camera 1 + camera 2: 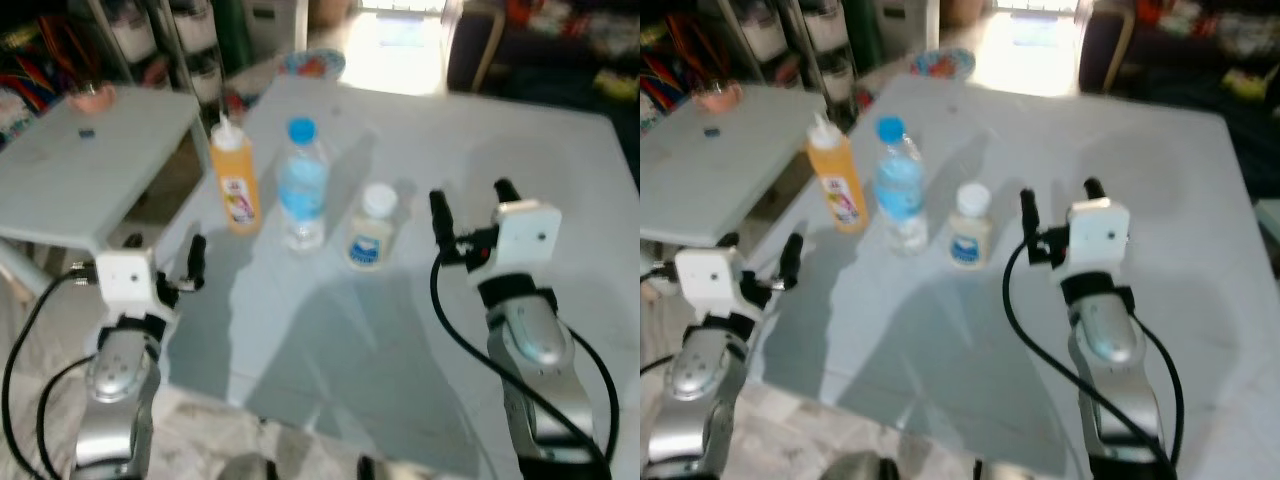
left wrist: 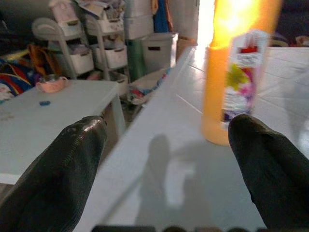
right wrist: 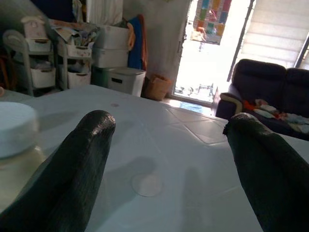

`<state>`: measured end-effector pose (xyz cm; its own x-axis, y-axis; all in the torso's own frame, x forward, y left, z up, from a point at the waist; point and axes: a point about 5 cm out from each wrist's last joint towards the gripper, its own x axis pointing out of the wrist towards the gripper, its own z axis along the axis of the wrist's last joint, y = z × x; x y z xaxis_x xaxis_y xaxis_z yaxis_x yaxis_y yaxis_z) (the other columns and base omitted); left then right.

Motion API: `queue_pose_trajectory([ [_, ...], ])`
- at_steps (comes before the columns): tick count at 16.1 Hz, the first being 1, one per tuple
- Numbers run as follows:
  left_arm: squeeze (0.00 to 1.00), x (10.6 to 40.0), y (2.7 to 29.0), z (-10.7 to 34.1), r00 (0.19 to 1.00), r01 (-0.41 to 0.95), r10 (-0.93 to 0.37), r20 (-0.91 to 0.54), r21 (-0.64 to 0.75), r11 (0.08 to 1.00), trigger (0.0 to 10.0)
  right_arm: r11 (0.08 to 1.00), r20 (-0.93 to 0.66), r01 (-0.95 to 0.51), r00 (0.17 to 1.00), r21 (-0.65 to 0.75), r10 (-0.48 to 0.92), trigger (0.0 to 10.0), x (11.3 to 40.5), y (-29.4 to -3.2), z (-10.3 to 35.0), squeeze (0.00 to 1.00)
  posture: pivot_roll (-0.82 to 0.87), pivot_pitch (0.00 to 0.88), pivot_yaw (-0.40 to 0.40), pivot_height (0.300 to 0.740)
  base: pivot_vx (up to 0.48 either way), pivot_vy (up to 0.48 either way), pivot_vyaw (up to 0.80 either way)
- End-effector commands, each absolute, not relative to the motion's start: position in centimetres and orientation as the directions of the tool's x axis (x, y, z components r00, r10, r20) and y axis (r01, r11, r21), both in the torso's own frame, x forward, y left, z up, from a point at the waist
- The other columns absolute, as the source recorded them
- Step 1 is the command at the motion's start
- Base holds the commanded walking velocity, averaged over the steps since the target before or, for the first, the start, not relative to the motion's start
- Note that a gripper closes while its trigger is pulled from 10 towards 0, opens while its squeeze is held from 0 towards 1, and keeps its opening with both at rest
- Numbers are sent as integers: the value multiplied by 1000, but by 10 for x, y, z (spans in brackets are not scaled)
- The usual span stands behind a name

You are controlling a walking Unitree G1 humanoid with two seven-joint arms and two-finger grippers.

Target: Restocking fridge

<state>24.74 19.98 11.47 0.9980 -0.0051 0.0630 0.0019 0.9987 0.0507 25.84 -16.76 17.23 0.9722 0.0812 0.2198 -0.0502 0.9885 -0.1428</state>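
I see my left gripper [image 1: 165, 262] held at the near left edge of the white table [image 1: 560, 160], fingers spread apart and holding nothing. Beyond its left finger [image 2: 63, 169] stands a smaller grey table [image 1: 90, 160] carrying a pink bowl [image 1: 90, 96], with shelving racks [image 2: 72, 43] of white bins farther back. Just ahead of this gripper, in line with its right finger, stands the orange bottle [image 1: 236, 180], upright, with a white nozzle and a printed label; it is near the fingers but not touching them.

To the right of the orange bottle is the water bottle [image 1: 303, 185], clear with a blue cap, upright and just beside it. Next in the row is the small jar [image 1: 372, 228] with a white lid, upright, standing ahead and to the left of my right gripper [image 1: 470, 208].

My right gripper hovers above the table's middle, fingers wide apart and empty. In its wrist view the jar's lid lies just outside its left finger [image 3: 72, 169], and a dark sofa [image 3: 270, 92] sits beyond the table's far end.
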Motion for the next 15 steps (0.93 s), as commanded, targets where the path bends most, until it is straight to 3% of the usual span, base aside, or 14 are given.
queue_pose_trajectory([
  [1,0,245,205,115,998,-15,11,63,62,998,10000,988,232,-56,969,-147,89,10000,258,-167,175,0,-51,71,-6,740,0,0,0],
  [11,0,245,202,115,998,-2,-2,60,65,998,10000,982,236,-93,963,-166,131,10000,261,-163,176,0,-49,85,2,740,0,0,347],
  [12,0,245,202,115,998,1,-5,59,64,998,10000,984,238,-112,961,-136,143,10000,261,-162,175,1000,-49,87,2,740,0,0,0],
  [14,0,246,201,115,998,3,-7,59,64,998,10000,981,247,-94,960,-168,134,10000,263,-163,177,1000,-49,88,3,740,0,0,0],
  [15,0,246,201,115,998,6,-10,58,64,998,10000,981,241,-107,960,-161,144,10000,266,-162,177,949,-49,90,3,740,0,0,0],
])
